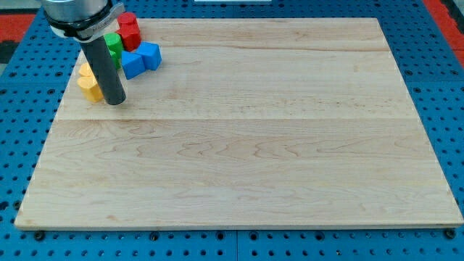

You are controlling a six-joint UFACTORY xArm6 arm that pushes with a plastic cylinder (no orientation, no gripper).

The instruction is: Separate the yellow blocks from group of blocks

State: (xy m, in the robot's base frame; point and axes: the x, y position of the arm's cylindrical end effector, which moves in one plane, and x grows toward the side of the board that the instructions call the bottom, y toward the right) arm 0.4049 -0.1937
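My tip (pixel 116 102) rests on the wooden board (pixel 239 145) near its top left corner, right beside a yellow block (pixel 90 86). A second yellow block (pixel 86 71) sits just above that one, partly hidden by the rod. A green block (pixel 114 46) lies behind the rod. A red block (pixel 129 29) sits at the top of the group. Two blue blocks (pixel 141 59) touch each other to the right of the rod. All the blocks lie close together. The exact shapes are hard to make out.
The board lies on a blue pegboard surface (pixel 435 87) with holes. The arm's dark body (pixel 76 14) hangs over the top left corner and hides part of the group.
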